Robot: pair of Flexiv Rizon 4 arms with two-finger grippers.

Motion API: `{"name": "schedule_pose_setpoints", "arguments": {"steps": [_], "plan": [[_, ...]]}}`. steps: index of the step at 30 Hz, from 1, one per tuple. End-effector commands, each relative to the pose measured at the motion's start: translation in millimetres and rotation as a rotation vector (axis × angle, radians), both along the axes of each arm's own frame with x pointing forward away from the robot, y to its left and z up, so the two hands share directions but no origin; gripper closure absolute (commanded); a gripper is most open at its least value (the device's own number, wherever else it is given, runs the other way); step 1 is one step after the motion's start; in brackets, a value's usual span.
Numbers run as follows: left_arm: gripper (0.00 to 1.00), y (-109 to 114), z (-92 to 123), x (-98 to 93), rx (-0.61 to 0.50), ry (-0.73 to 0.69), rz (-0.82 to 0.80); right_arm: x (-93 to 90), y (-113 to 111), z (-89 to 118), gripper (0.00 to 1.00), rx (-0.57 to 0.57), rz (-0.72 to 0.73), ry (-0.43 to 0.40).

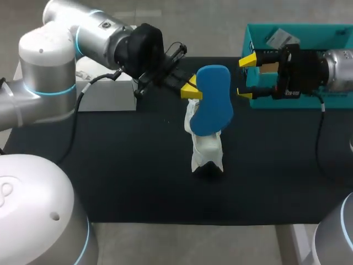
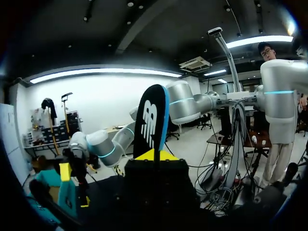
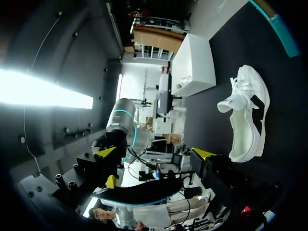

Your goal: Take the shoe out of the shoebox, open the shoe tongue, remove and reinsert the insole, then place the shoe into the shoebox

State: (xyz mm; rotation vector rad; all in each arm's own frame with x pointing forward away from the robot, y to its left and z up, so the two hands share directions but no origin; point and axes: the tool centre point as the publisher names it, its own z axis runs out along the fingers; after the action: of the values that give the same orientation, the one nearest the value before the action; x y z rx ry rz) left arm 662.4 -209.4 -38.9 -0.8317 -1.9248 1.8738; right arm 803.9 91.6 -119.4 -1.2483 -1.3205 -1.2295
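**Head view**
- Shoe (image 1: 205,148): white; laid on the black mat (image 1: 121,165) near its middle; upper part hidden behind the insole.
- Insole (image 1: 214,100): blue face shown; held clear of the mat, directly above the shoe.
- Left gripper (image 1: 189,88): above and to the left of the shoe; clenched on the insole's left edge, its yellow tips pressed to that edge.
- Right gripper (image 1: 244,77): above and to the right of the shoe; fingers spread wide and released, nothing grasped; tips just beside the insole's right edge, apart from it.
- Shoebox (image 1: 300,102): teal; well to the right of the shoe, behind the right gripper.
- White box (image 1: 105,91): well to the left of the shoe, beneath the left arm.

**Left wrist view**
- Insole (image 2: 151,115): black underside with a blue rim; stood upright out of the clamped fingers of the left gripper (image 2: 155,155).
- Right gripper (image 2: 74,185): seen beyond and beside the insole, fingers parted, with the shoebox (image 2: 45,185) behind it.
- Shoe: not seen in this view.

**Right wrist view**
- Right gripper (image 3: 154,153): both yellow tips set far apart, unclenched.
- Insole (image 3: 139,192): seen edge-on ahead of the spread fingers; neither finger is touched by it.
- Shoe (image 3: 245,115): on the mat beside the right gripper, well apart from it, its opening in view.
- White box (image 3: 195,65): beyond the shoe.
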Motion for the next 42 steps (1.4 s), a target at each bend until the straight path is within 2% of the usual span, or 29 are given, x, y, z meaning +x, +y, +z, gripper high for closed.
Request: {"name": "schedule_pose_setpoints", "arguments": {"steps": [1, 11, 15, 19, 31, 37, 42], "plan": [[1.00, 1.4, 8.2, 3.9, 0.097, -0.957, 0.006, 1.0, 2.0, -0.1, 0.00, -0.001, 0.000, 0.001], [1.00, 9.1, 8.5, 18.6, 0.105, -1.037, 0.104, 1.0, 2.0, -0.1, 0.00, -0.001, 0.000, 0.001], [1.00, 8.5, 7.3, 25.9, 0.040, -1.079, 0.127, 1.0, 2.0, -0.1, 0.00, -0.001, 0.000, 0.001], [1.00, 5.6, -0.4, 28.2, 0.014, -1.053, 0.157, 1.0, 2.0, -0.1, 0.00, -0.001, 0.000, 0.001], [1.00, 3.5, -12.3, 34.4, 0.026, -1.071, 0.131, 1.0, 2.0, -0.1, 0.00, -0.001, 0.000, 0.001], [1.00, 1.2, -18.9, 34.1, 0.019, -1.010, 0.141, 1.0, 2.0, -0.1, 0.00, -0.001, 0.000, 0.001], [1.00, -5.4, -28.6, 36.8, 0.047, -1.070, 0.095, 1.0, 2.0, -0.1, 0.00, -0.001, 0.000, 0.001]]}}
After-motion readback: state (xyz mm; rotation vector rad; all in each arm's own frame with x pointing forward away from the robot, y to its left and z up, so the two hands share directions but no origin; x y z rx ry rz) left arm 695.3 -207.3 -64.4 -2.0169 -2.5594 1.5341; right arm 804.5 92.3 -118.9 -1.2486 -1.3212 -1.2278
